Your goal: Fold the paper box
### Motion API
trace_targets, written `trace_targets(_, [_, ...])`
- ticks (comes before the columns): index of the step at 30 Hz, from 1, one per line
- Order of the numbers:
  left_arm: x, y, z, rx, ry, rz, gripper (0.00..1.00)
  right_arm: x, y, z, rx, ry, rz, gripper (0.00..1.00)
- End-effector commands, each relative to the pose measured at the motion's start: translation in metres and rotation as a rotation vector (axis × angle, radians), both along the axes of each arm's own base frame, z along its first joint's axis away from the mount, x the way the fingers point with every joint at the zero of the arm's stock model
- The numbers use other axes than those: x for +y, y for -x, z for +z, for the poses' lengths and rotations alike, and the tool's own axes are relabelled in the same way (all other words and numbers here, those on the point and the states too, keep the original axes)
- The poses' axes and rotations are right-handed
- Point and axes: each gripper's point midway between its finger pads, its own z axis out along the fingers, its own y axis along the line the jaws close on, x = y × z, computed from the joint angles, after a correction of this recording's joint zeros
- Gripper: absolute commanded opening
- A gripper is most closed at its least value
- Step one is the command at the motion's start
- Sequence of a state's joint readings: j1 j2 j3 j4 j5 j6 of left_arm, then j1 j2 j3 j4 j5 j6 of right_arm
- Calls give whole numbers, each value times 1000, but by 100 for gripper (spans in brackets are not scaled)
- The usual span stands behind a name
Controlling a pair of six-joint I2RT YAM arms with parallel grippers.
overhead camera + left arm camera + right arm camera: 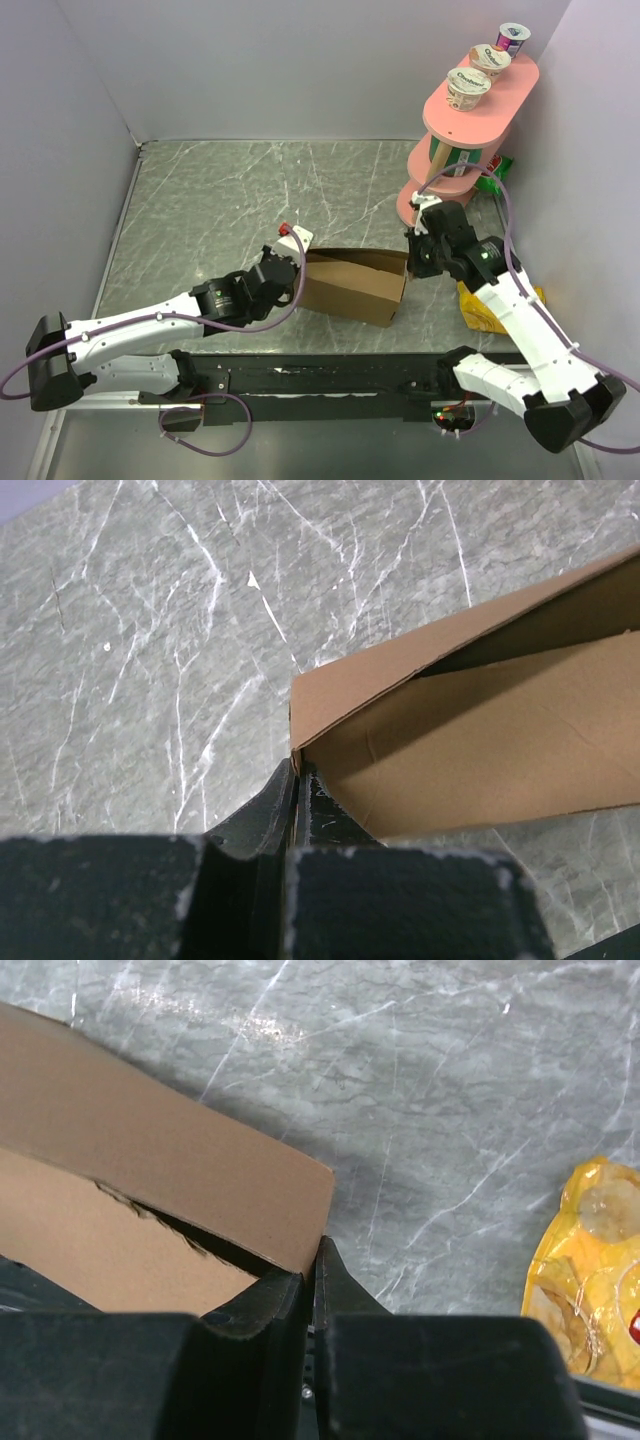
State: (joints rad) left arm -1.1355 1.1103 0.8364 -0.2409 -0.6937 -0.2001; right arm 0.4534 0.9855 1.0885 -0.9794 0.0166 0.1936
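Observation:
The paper box [355,282] is plain brown cardboard, standing open-topped on the marble table between the two arms. My left gripper [299,263] is at its left end. In the left wrist view that gripper [297,772] is shut on the corner of the box's [480,750] end wall, one finger inside and one outside. My right gripper [411,262] is at the right end. The right wrist view shows it [318,1256] closed on the top corner of the box's [150,1150] end wall, with the inner layer of cardboard visible below.
A pink tiered shelf [500,90] with yogurt cups stands at the back right, a green packet [495,172] at its foot. A yellow chip bag [485,308] [590,1260] lies just right of the box. White walls enclose the table on three sides.

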Motion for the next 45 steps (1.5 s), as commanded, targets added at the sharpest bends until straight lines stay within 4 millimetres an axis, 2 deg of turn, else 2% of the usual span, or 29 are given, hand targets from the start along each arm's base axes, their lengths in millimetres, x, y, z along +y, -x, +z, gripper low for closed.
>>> trace_targets(1, [-4,35,-59,171,-164,-132,1,32,-14,31,-7,-176,37,9])
trace_targets(8, [-17,35,-55,198,-126,-126,1,35,-16,28,52,-202,18,9])
trace_targets(10, [-17,34,-60,214,-156,-111,1,36,-17,28,63,-210,13,9])
trace_targets(12, [-21,32,-56,219,-158,-103,1,38,-19,28,77,-224,19,9])
trace_targets(13, [-19,33,-63,234,-189,-96,1,37,-20,30,81,-224,16,9])
trace_targets(22, [-26,29,-57,259,-210,-69,1,36,-28,34,136,-208,33,9])
trace_targets(27, [-31,31,-60,272,-176,-67,1,36,-35,42,90,-227,10,8])
trace_targets(29, [-33,31,-61,280,-146,-60,1,35,-37,38,73,-249,-44,8])
trace_targets(31, [-36,32,-61,288,-130,-63,1,32,-43,46,-13,-281,-86,7])
trace_targets(32, [-37,33,-60,288,-123,-65,1,30,-42,42,-12,-289,-120,6])
trace_targets(36, [-42,32,-56,287,-113,-71,1,18,-45,62,-137,-310,-202,8])
trace_targets(40, [-49,32,-50,285,-88,-87,1,16,-44,74,-163,-311,-210,7])
trace_targets(45, [-54,30,-41,280,-60,-81,1,19,-37,60,-135,-339,-214,7])
